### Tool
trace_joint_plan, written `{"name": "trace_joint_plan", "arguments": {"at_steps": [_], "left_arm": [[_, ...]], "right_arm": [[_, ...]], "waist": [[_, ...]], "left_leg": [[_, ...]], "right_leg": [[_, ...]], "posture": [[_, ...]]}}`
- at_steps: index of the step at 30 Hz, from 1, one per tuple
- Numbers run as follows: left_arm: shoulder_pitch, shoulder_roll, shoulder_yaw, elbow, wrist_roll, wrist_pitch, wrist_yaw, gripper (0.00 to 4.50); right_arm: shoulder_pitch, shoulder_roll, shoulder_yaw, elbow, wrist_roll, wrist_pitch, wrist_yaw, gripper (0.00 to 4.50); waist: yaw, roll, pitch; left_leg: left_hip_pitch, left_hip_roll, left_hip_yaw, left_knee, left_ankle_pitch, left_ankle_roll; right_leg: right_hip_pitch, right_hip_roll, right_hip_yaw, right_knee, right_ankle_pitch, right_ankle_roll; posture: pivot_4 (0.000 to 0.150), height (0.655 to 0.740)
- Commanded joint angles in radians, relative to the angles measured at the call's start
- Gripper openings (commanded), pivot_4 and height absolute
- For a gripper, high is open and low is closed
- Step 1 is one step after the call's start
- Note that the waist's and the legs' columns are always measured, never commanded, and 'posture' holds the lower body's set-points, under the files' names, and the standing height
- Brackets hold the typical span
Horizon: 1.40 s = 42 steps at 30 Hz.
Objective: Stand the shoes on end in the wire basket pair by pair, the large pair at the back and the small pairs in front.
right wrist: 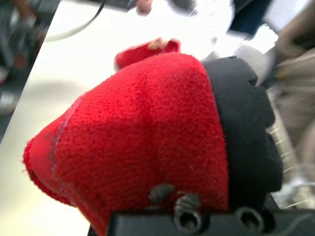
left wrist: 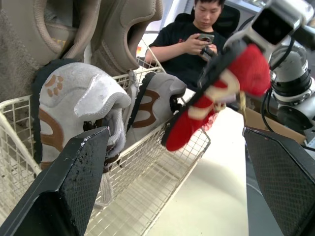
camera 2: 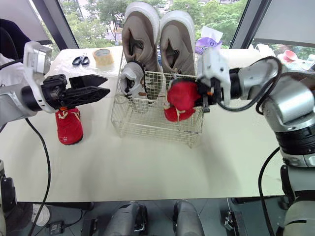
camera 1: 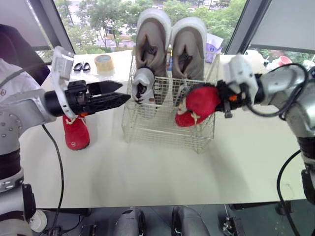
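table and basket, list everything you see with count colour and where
white table: 1, white, under everything
white wire basket: 1, white, table centre
large beige fabric shoes: 2, beige, on end at the basket's back
small grey shoes with brown marks: 2, grey, basket's front left and front right
held small red fleece shoe: 1, red, at the basket's front right
loose small red fleece shoe: 1, red, on the table left of the basket
black-handled scissors: 1, black, table's back left
tan tape roll: 1, tan, beside the scissors
purple and white packet: 1, behind the basket
seated person in a black shirt: 1, beyond the table, holding a phone
left claw: 1, black, open, empty
right claw: 1, black, gripping the held shoe
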Motion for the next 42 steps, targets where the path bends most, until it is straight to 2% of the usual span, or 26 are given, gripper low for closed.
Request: {"name": "trace_joint_plan", "arguments": {"at_steps": [1,6,10,11,16,17,25,29,31,35,37,39,42], "left_arm": [[0.001,-0.002,0.016,-0.034,0.005,-0.014,0.005,4.45],[0.002,-0.01,0.01,-0.039,0.014,-0.015,0.006,4.45],[0.005,-0.017,0.005,-0.041,0.026,-0.017,0.003,4.45],[0.005,-0.018,0.004,-0.039,0.029,-0.018,0.002,4.5],[0.014,-0.015,0.007,-0.033,0.051,-0.024,-0.01,4.5],[0.015,-0.016,0.009,-0.032,0.053,-0.024,-0.011,4.5],[0.06,-0.012,0.067,-0.05,0.043,-0.017,0.03,4.5],[0.091,-0.004,0.111,-0.063,0.062,-0.023,0.1,4.5],[0.095,-0.001,0.138,-0.049,0.105,-0.027,0.19,4.5],[0.076,0.013,0.165,0.02,0.251,0.029,0.463,4.5],[0.073,0.048,0.173,0.052,0.294,0.134,0.557,4.5],[0.09,0.1,0.165,0.074,0.35,0.231,0.617,4.5],[0.084,0.108,0.173,0.102,0.379,0.343,0.65,4.5]], "right_arm": [[0.018,0.021,-0.02,0.04,-0.065,-0.056,0.027,0.86],[0.063,0.044,-0.031,0.081,-0.1,-0.058,0.041,0.86],[0.098,0.038,-0.058,0.029,-0.076,0.0,0.039,0.86],[0.104,0.034,-0.066,0.01,-0.065,0.022,0.04,1.89],[0.133,0.008,-0.129,-0.09,-0.054,0.066,0.015,4.34],[0.134,0.003,-0.144,-0.104,-0.048,0.074,0.014,4.43],[0.133,-0.094,-0.284,-0.191,0.007,0.143,0.015,4.43],[0.1,-0.151,-0.343,-0.199,0.068,0.182,0.05,4.43],[0.054,-0.159,-0.347,-0.189,0.102,0.196,0.074,4.43],[-0.114,-0.104,-0.285,-0.119,0.131,0.22,0.112,4.43],[-0.174,-0.08,-0.239,-0.086,0.112,0.207,0.15,4.43],[-0.223,-0.057,-0.189,-0.052,0.086,0.18,0.202,4.43],[-0.26,-0.035,-0.146,-0.008,0.05,0.138,0.254,4.43]], "waist": [[0.0,0.0,0.0],[0.0,0.0,0.0],[0.002,0.0,0.0],[0.001,0.0,0.0],[0.0,0.0,0.0],[0.0,0.0,0.0],[0.0,0.0,0.0],[0.0,0.0,0.0],[0.0,0.0,0.0],[-0.005,0.0,0.0],[-0.005,0.0,0.001],[-0.005,-0.001,0.001],[0.001,0.0,0.001]], "left_leg": [[0.0,0.0,0.0,0.0,0.0,0.0],[0.0,0.0,0.0,0.0,0.0,-0.001],[0.0,0.0,0.0,0.0,0.0,-0.001],[0.0,0.0,0.0,0.0,0.0,-0.001],[0.0,0.0,0.0,0.0,0.0,-0.001],[0.0,0.0,0.0,0.0,0.0,-0.001],[0.0,0.0,0.0,0.0,0.0,-0.001],[0.0,0.0,0.0,0.0,0.0,-0.001],[0.0,0.0,-0.001,0.0,0.0,0.0],[0.001,0.0,-0.001,0.0,-0.002,0.004],[0.001,0.001,-0.001,-0.001,-0.002,0.004],[0.001,0.001,-0.001,-0.001,-0.002,0.004],[0.0,0.0,0.0,-0.001,-0.002,0.002]], "right_leg": [[0.0,0.0,0.0,0.0,0.0,0.0],[0.0,0.0,0.0,0.0,0.0,0.0],[0.0,0.0,0.0,0.0,0.0,0.0],[0.0,0.0,0.0,0.0,0.0,0.0],[0.0,0.0,0.0,0.001,0.0,0.0],[0.0,0.0,0.0,0.001,0.0,0.0],[0.0,0.0,0.0,0.001,0.0,0.0],[0.0,0.0,0.0,0.0,0.0,0.0],[0.0,0.0,0.0,0.001,0.0,0.0],[-0.001,0.0,0.001,0.001,0.0,0.0],[-0.001,0.0,0.0,0.001,0.0,-0.001],[-0.001,0.0,0.0,0.001,0.0,0.0],[-0.002,0.0,0.0,0.001,0.0,0.0]], "posture": [[0.15,0.74],[0.15,0.74],[0.15,0.74],[0.15,0.74],[0.15,0.74],[0.15,0.74],[0.15,0.74],[0.15,0.74],[0.15,0.74],[0.15,0.74],[0.15,0.74],[0.15,0.74],[0.15,0.74]]}}
